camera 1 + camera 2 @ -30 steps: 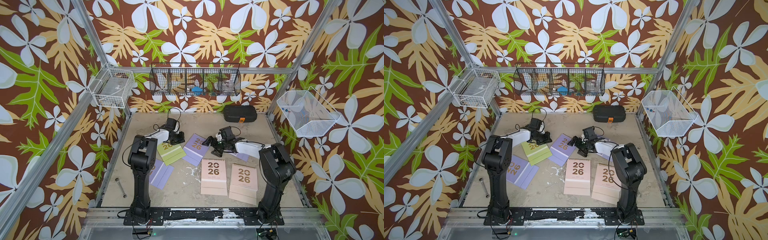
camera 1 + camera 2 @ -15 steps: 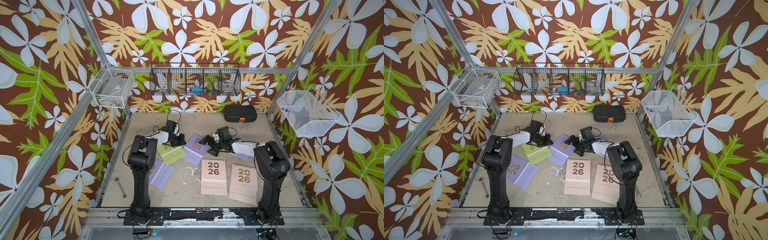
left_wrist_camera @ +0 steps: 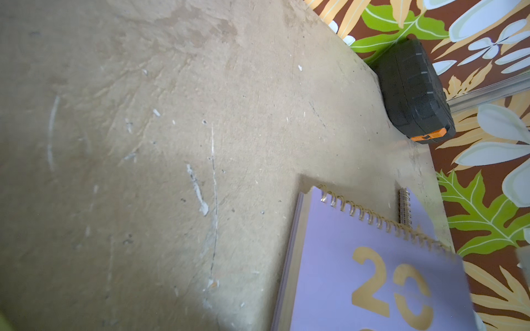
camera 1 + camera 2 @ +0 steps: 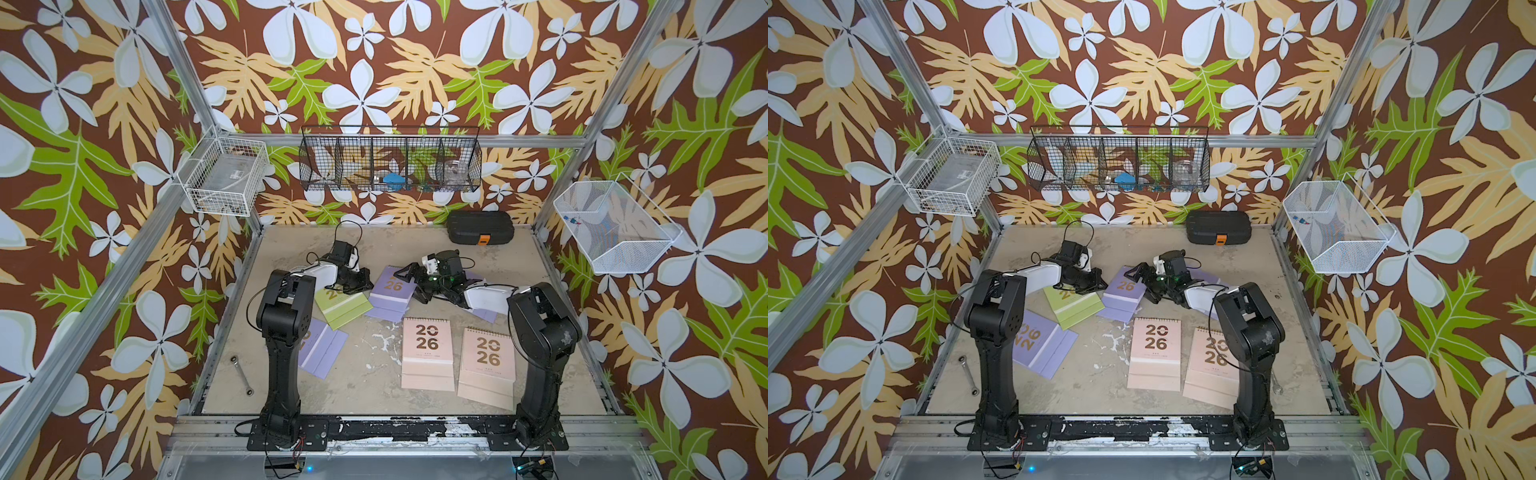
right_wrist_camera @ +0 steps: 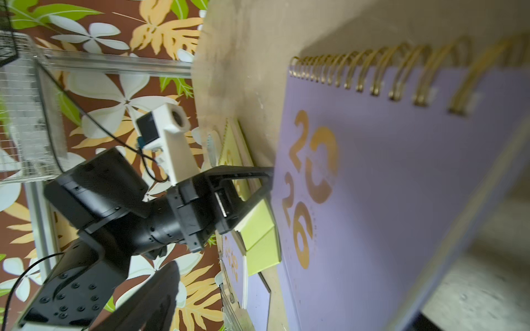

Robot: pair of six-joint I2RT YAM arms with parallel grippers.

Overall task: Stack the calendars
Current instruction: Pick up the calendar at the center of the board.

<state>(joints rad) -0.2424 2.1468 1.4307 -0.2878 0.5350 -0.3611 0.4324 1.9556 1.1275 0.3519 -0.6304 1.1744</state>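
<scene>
Lilac calendar (image 4: pixel 390 291) — just beside the right gripper (image 4: pixel 409 286)

Big gold "20" over "26" on the inner pink calendar (image 4: pixel 428 365) and likewise on the outer pink calendar (image 4: pixel 487 378); fine print beneath both too small to read. On the middle lilac calendar (image 4: pixel 392 299), just "26" in both top views, whole "20" over "26" in the right wrist view. Sideways "2026" on the near lilac calendar (image 4: pixel 1044 349). Gold digits on the lime calendar (image 4: pixel 347 309) partly covered, unreadable
</scene>
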